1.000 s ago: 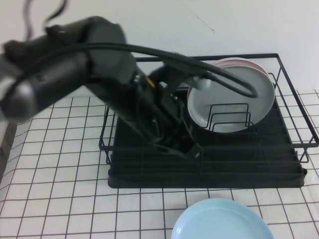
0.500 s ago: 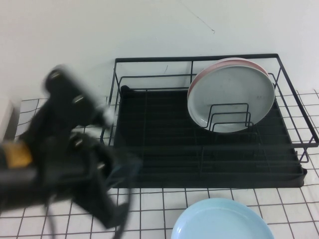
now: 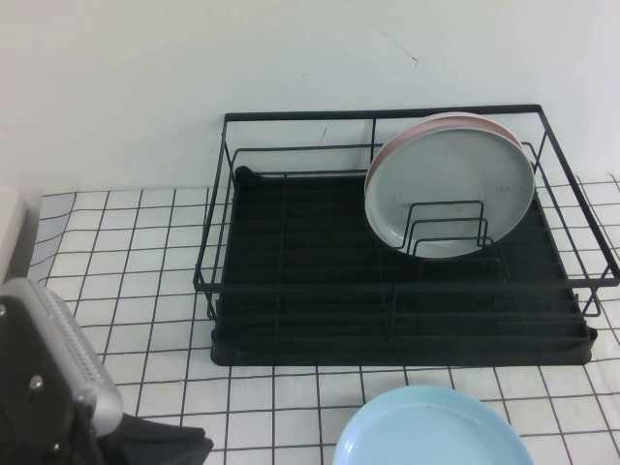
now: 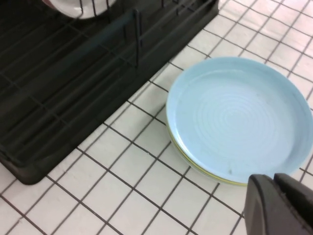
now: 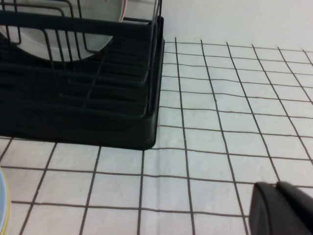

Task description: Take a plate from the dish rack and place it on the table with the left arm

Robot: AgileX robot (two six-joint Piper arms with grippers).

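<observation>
1. The table (image 3: 145, 281), white cloth with a black grid, carries everything; a second ago the left arm (image 3: 58, 387) stretched across it into the rack, and now it sits pulled back at the near left corner of the high view.
2. The dish rack (image 3: 387, 320) stands at the back, unchanged, with a grey-white plate (image 3: 450, 189) upright in its dividers and a pink-rimmed plate just behind it.
3. The plate (image 4: 239, 117), sky blue, lies flat on the table just in front of the rack, in the same spot as before; the left wrist view shows a yellow rim under it.
4. The left gripper (image 4: 276, 203) hangs high above the table, left of the blue plate, fingers pressed together, holding nothing.
5. The right gripper (image 5: 281, 208) hovers low over bare table beside the rack's corner, its fingers together and empty.
</observation>
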